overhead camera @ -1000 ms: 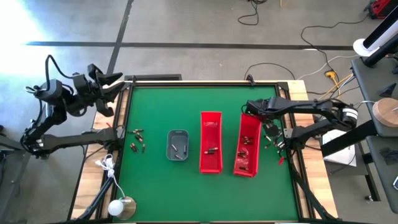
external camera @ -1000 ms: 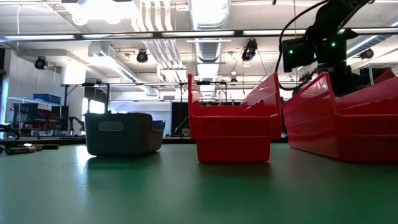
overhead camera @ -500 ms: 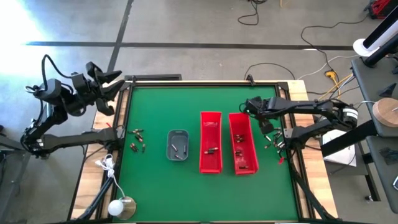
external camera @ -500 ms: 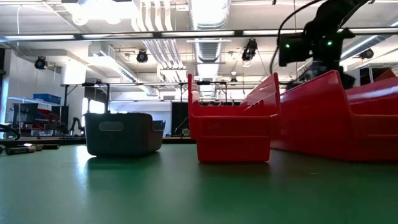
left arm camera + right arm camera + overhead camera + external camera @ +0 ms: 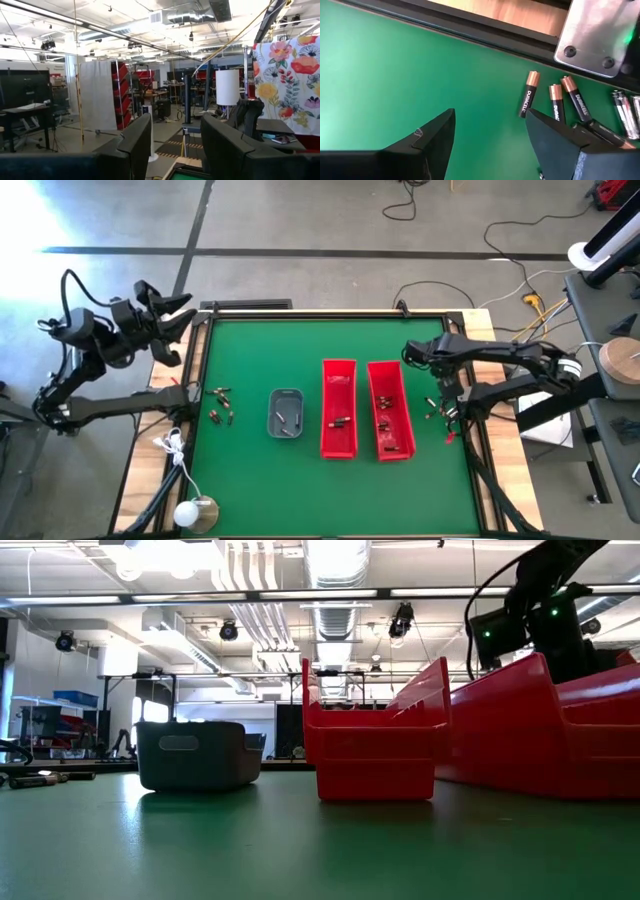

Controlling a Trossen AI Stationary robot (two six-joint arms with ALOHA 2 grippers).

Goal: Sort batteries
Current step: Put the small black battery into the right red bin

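Observation:
Two long red bins (image 5: 338, 408) (image 5: 390, 412) lie side by side on the green mat, each with a few batteries inside. Loose batteries (image 5: 220, 405) lie at the mat's left, and another small group (image 5: 434, 408) (image 5: 555, 102) at its right edge. My right gripper (image 5: 443, 380) (image 5: 490, 114) points down over the mat just right of the right bin and far of that group. It is open, with bare mat between its fingers. My left gripper (image 5: 180, 320) (image 5: 175, 135) hangs raised beyond the table's far left corner, open and holding nothing.
A small grey tray (image 5: 286, 412) stands left of the red bins with a few batteries in it. A metal plate (image 5: 600, 35) and the wooden table rim run close by the right-hand batteries. A white cable and a round object (image 5: 195, 512) lie off the near left corner.
The right red bin, which lay slanted with its far end toward the right, has swung until it slants a little the other way; my right gripper was at that far end. The gripper has since gone toward the table's right edge, over the loose batteries there.

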